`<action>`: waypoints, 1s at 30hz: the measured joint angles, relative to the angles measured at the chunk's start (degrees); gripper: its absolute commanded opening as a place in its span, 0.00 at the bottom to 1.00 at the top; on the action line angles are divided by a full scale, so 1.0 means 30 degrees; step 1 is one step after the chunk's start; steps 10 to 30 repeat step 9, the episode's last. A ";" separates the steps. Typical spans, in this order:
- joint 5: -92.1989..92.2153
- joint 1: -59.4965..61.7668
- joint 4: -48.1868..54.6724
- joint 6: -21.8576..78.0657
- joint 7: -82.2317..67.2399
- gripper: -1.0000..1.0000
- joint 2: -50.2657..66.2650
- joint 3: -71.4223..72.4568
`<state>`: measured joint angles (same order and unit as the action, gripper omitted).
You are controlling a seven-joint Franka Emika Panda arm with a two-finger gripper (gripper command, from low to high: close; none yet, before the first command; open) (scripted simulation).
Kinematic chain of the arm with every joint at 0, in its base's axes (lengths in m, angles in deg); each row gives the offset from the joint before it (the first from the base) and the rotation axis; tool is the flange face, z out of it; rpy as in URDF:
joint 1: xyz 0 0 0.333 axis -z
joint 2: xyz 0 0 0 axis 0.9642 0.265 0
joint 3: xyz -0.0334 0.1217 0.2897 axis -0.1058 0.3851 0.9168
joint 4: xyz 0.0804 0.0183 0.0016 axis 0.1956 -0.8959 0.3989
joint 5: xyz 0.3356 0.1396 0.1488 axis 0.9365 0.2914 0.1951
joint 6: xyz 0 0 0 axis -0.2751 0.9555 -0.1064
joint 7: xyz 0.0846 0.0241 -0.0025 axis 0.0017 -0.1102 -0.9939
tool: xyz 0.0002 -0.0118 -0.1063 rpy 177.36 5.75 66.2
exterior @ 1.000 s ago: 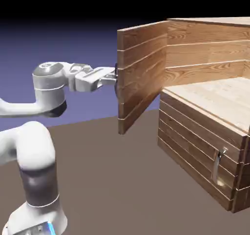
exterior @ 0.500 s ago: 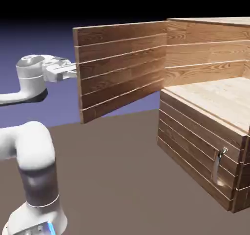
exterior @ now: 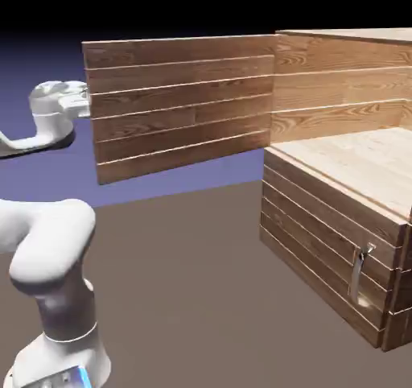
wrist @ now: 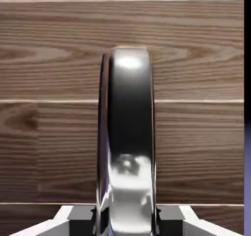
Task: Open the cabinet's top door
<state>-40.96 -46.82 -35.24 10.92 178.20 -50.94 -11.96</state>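
Top door point(exterior: 185, 109), exterior view: wide open, standing upright between eleven and twelve o'clock of the picture's center. It meets the cabinet point(exterior: 322, 209) along its edge at three o'clock and reaches out toward nine o'clock, its planks running lengthwise. Handle point(wrist: 130, 132), hand view: a curved band of polished metal, its length set along the line from twelve to six o'clock, against the door's dark-brown planks. Gripper point(wrist: 126, 221), hand view: closed on the handle at six o'clock, one dark fingertip against each side of the metal, the jaws no farther apart than the handle's width. In the exterior view the gripper is at ten o'clock, partly hidden at the door's free edge.

The cabinet occupies the exterior view's right, from about two to five o'clock. Its upper compartment lies exposed, showing a back wall of lighter planks and a pale floor point(exterior: 346, 157). Beneath, the lower panel point(exterior: 314, 237) is closed; its small straight handle point(exterior: 358, 278) is at four o'clock. The arm point(exterior: 56, 245) rises from its base point(exterior: 60, 362) between seven and eight o'clock; part of it passes out of the picture toward nine o'clock, and its outer portion reappears near ten. The table point(exterior: 177, 274) extends across six o'clock, dark and matte.
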 measured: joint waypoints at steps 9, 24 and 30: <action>0.0501 0.4621 0.6226 0.4142 -0.1255 0.00 -0.0488 0.1413; 0.0501 0.4621 0.6226 0.4142 -0.1255 0.00 -0.0488 0.1413; 0.0501 0.4621 0.6226 0.4142 -0.1255 0.00 -0.0488 0.1413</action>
